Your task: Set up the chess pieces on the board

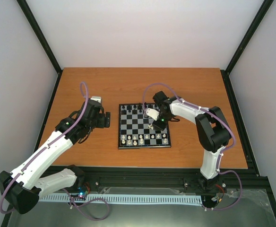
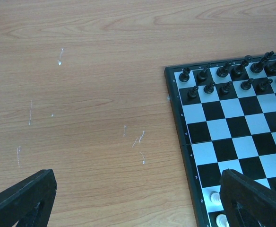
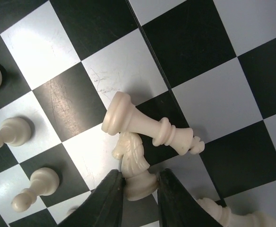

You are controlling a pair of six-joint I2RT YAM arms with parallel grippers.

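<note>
Right gripper (image 3: 139, 176) narrow, clamped on the base of one cream-white knight (image 3: 132, 153) over the right half of the black-and-pale checked board (image 1: 143, 145). The knight touches one fallen cream crowned piece (image 3: 150, 128). I count three upright cream pawns (image 3: 14, 131) beside them. Left gripper (image 2: 138, 179) spread wide, holding nothing, above the brown wooden table (image 2: 81, 71) left of the board.

- Chessboard (image 1: 144, 126): black and pale grey-white checks, thin black rim.
- Right fingers (image 3: 107, 203): black.
- Knight (image 3: 137, 163), between the right fingers: cream-white.
- Queen (image 3: 150, 126), just beyond those fingertips: cream-white.
- Pawns (image 3: 38, 187), to the left of the right fingers: cream-white.
- Left fingers (image 2: 22, 198): black.
- Back-row pieces (image 2: 225, 78), ahead of the left fingers and to their right: black.
- Table (image 2: 90, 71): orange-brown wood grain with pale scratches.
- Arms (image 1: 48, 151): white shells, black joints.
- Cables (image 1: 84, 92): purple.
</note>
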